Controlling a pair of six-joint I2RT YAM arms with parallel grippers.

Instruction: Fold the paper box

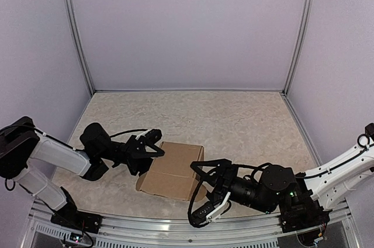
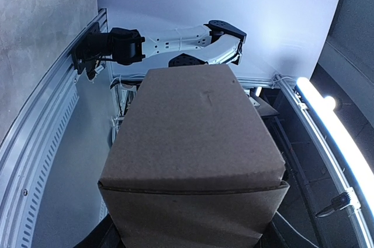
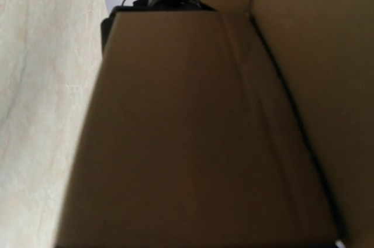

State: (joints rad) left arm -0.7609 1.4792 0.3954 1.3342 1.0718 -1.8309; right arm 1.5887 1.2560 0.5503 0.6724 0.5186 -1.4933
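The paper box [image 1: 172, 169] is plain brown cardboard, held up above the table between my two arms. My left gripper [image 1: 153, 145] is shut on its left end. In the left wrist view the box [image 2: 193, 143] fills the space between the fingers [image 2: 100, 240], and its sides pinch inward at the bottom. My right gripper [image 1: 201, 189] sits at the box's near right corner, its jaws spread wide across that end. The right wrist view shows mostly brown cardboard [image 3: 193, 143] up close; its own fingers are hidden there.
A beige mat [image 1: 234, 119] covers the table inside pale walls with metal corner posts [image 1: 79, 31]. An aluminium rail [image 1: 175, 227] runs along the near edge by the arm bases. My right arm [image 2: 175, 40] shows beyond the box in the left wrist view.
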